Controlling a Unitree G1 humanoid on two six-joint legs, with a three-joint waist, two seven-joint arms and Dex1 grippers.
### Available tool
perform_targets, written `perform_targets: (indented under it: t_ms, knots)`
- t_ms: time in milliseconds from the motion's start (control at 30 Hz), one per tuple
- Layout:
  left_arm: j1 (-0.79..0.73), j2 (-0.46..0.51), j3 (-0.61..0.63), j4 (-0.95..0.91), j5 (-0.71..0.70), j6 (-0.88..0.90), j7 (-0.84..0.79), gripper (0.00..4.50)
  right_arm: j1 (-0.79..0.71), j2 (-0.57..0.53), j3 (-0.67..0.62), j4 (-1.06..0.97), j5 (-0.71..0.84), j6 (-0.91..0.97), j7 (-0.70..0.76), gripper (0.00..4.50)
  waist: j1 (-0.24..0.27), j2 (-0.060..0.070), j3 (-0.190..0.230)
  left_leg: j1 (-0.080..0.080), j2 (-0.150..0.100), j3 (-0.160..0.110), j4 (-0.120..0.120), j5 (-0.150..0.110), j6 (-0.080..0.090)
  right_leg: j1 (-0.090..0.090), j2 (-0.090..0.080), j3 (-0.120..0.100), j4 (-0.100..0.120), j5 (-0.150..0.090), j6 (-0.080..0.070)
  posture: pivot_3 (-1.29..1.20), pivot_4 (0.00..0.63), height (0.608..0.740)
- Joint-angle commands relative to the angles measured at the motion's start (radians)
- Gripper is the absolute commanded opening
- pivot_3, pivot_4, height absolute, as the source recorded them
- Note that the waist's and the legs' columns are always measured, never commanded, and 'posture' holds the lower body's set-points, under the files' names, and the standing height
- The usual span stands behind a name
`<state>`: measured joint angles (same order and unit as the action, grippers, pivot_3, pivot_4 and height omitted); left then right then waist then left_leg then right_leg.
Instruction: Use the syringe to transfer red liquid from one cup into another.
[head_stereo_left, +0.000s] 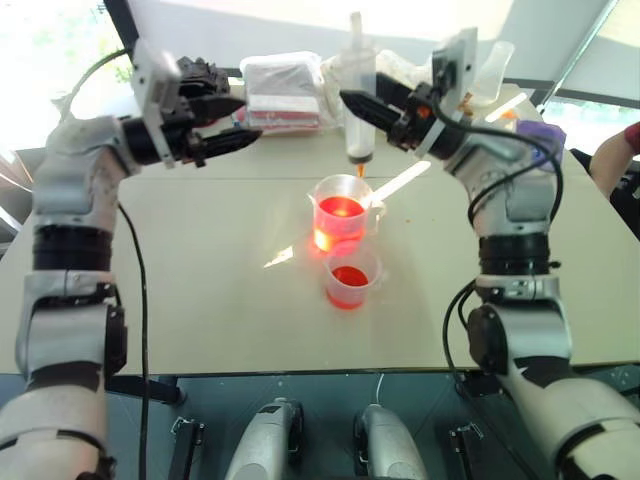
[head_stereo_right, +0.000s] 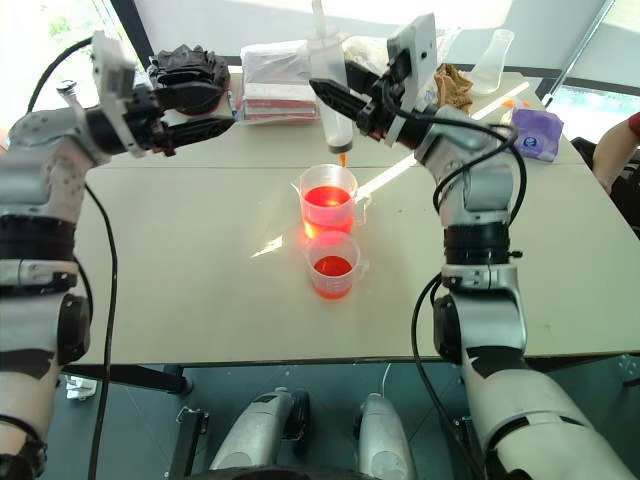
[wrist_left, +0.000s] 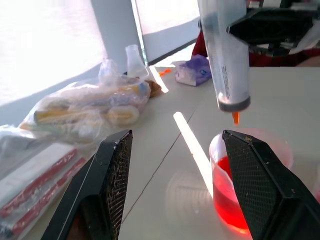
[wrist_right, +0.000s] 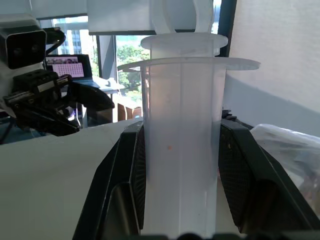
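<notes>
My right gripper (head_stereo_left: 362, 108) is shut on the barrel of the clear syringe (head_stereo_left: 360, 110), which hangs upright with its orange tip (head_stereo_left: 359, 171) just above the taller handled cup (head_stereo_left: 343, 214). That cup holds glowing red liquid (head_stereo_left: 340, 209). The shorter cup (head_stereo_left: 351, 276) stands right in front of it, nearer to me, with a little red liquid at its bottom. My left gripper (head_stereo_left: 240, 120) is open and empty, held up level to the left of the syringe, with a gap between them. In the left wrist view the syringe (wrist_left: 225, 55) hangs over the taller cup (wrist_left: 250, 185).
At the table's back lie a stack of packets in plastic (head_stereo_left: 285, 90), a clear bag of goods (wrist_left: 90, 110), a conical flask (head_stereo_right: 495, 60) and a purple pouch (head_stereo_right: 532, 135). A person's arm (head_stereo_left: 615, 155) shows at the right edge.
</notes>
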<state>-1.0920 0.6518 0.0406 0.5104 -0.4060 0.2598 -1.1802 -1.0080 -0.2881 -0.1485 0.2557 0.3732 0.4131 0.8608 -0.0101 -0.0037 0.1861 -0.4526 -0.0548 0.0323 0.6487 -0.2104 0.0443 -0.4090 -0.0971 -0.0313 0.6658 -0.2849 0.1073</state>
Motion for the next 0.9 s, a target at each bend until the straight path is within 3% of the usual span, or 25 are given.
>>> perform_targets:
  t_ms: [33,367,900]
  knots:
    - [-0.118,-0.018,0.003,0.059,0.024,-0.052,-0.024,3.01,0.024,0.017,-0.012,-0.118,0.067,0.039,-0.045,1.49,-0.002,0.000,0.000,0.000,0.000,0.000,0.000,0.000,0.000,0.000,0.000,0.000,0.000,0.000,0.000,0.00,0.150,0.740]
    - [-0.309,-0.147,0.006,0.237,0.039,-0.140,-0.055,3.01,0.099,0.053,0.025,-0.211,0.119,0.104,-0.127,1.49,-0.003,0.000,0.000,0.000,0.001,0.000,0.000,0.000,0.001,0.000,0.001,0.000,0.001,0.000,0.000,0.00,0.150,0.740]
    - [-0.348,-0.244,-0.033,0.429,0.170,-0.341,-0.070,3.01,0.158,0.075,0.107,-0.267,0.111,0.084,-0.158,1.49,-0.001,0.000,0.000,0.000,0.001,0.000,0.001,0.000,0.002,0.000,0.001,-0.001,0.001,0.000,0.000,0.00,0.150,0.740]
